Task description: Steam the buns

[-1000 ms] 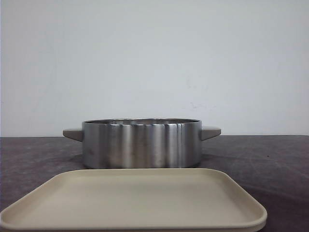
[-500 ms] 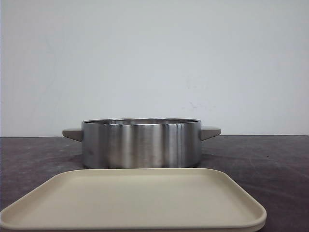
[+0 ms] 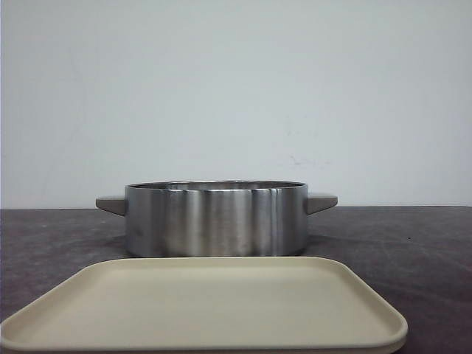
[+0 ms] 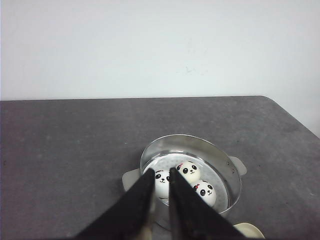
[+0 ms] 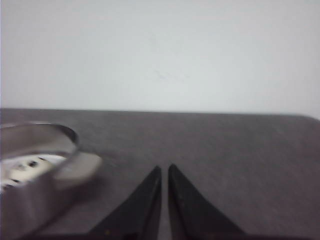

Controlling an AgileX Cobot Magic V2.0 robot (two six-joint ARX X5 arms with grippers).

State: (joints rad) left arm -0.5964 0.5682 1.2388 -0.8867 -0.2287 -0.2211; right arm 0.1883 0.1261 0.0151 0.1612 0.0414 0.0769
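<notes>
Front view: we see a steel pot [image 3: 216, 219] on the dark table [image 3: 413, 243], with a beige tray [image 3: 206, 306] just in front of it. From our left wrist view, three panda-faced buns [image 4: 189, 171] sit inside the pot, touching one another. Our left gripper [image 4: 161, 187] hangs above them, fingers nearly together, gripping nothing. Our right gripper [image 5: 164, 185] is likewise nearly closed, beside the pot.

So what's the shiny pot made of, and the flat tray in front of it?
The pot looks like brushed stainless steel: silvery, with streaky reflections down its wall; its stubby handles look like matte beige plastic. The tray is probably plastic or melamine: cream-colored, smooth and dull, with a rounded raised rim.
</notes>
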